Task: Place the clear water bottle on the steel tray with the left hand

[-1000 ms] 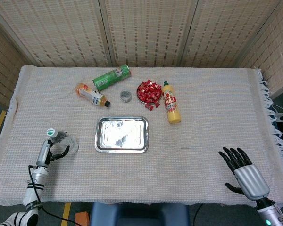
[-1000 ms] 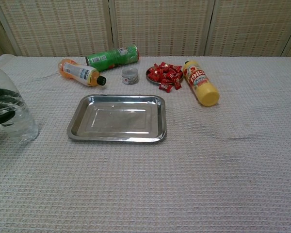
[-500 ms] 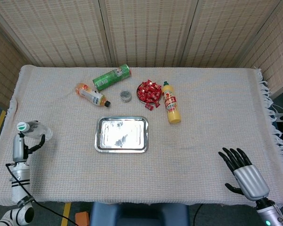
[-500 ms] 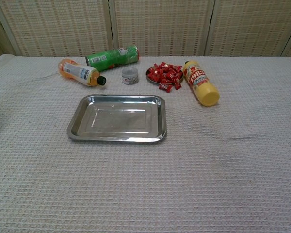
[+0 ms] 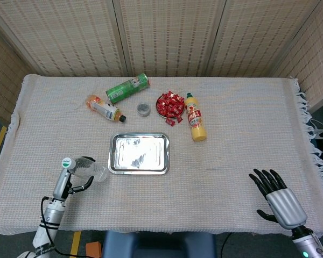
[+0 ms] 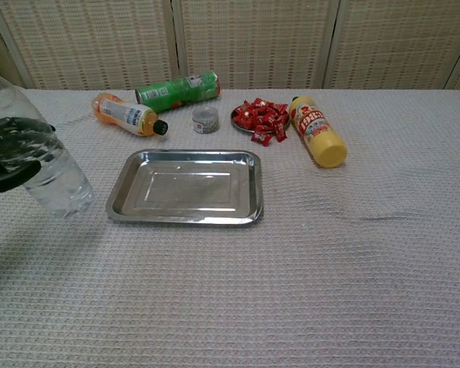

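Observation:
My left hand (image 5: 75, 174) (image 6: 8, 153) grips the clear water bottle (image 5: 86, 170) (image 6: 50, 165), which has a green-and-white cap (image 5: 67, 162). The bottle is held just left of the steel tray (image 5: 139, 153) (image 6: 185, 186), close to its left rim but outside it; the tray holds nothing. In the chest view the black fingers (image 6: 19, 134) wrap around the bottle's upper body. My right hand (image 5: 277, 196) rests at the near right of the table, fingers spread, holding nothing.
Behind the tray lie an orange drink bottle (image 5: 103, 108), a green canister (image 5: 127, 88), a small grey tin (image 5: 144, 109), a dish of red candies (image 5: 170, 105) and a yellow bottle (image 5: 195, 124). A woven cloth (image 5: 237, 140) covers the table.
The left hand with the bottle swung far out to the table's left edge half a second ago, then came back right and now sits closer to the tray than before. The right hand stayed still.

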Available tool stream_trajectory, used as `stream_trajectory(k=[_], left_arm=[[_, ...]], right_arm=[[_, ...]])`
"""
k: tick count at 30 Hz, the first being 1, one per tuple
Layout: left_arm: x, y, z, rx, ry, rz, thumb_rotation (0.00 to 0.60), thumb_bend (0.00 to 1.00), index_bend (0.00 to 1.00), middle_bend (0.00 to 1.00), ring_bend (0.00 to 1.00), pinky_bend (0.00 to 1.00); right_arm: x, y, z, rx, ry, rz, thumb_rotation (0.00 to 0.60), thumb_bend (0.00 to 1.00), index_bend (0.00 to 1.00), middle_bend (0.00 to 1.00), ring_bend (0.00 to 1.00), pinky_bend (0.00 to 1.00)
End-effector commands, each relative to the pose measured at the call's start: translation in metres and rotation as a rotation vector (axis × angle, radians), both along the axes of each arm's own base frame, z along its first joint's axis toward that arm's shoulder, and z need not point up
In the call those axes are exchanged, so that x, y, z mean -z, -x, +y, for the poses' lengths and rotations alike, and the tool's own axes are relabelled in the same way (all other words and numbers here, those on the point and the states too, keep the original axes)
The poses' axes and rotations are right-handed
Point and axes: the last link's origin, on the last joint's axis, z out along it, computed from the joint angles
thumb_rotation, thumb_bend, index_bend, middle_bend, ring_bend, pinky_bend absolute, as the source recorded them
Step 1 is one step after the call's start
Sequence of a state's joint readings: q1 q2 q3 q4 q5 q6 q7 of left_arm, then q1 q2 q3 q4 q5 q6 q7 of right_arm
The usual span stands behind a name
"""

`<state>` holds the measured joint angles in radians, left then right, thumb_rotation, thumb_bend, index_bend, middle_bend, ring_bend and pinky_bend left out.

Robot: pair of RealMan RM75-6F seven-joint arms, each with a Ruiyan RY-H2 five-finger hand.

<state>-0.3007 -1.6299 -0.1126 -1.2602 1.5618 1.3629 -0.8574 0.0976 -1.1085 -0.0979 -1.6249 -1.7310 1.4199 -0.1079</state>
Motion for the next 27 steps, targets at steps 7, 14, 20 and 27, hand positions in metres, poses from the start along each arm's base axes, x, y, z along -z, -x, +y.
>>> stream_trajectory(k=[7, 14, 20, 27], left_arm=[[-0.04, 0.03, 0.039, -0.126, -0.181, 0.01, 0.6, 0.55, 0.4, 0.4, 0.27, 0.39], [-0.105, -0.029, 0.022, 0.085, -0.397, 0.002, 0.6, 0.55, 0.4, 0.4, 0.27, 0.39], [-0.075, -0.016, 0.016, 0.01, -0.216, 0.087, 0.6, 0.55, 0.39, 0.38, 0.26, 0.39], [-0.015, 0.019, 0.013, -0.075, 0.024, 0.123, 0.6, 0.55, 0.38, 0.38, 0.26, 0.39]], right_arm=[[-0.001, 0.0, 0.001, -0.003, 0.004, -0.003, 0.6, 0.05, 0.0, 0.0, 0.0, 0.0], [0.002, 0.0, 0.0, 0.0, -0.004, 0.004, 0.6, 0.05, 0.0, 0.0, 0.0, 0.0], [0.002, -0.001, 0.001, -0.002, -0.003, 0.005, 0.6, 0.05, 0.0, 0.0, 0.0, 0.0], [0.002, -0.001, 0.002, -0.002, -0.002, 0.005, 0.6, 0.05, 0.0, 0.0, 0.0, 0.0]])
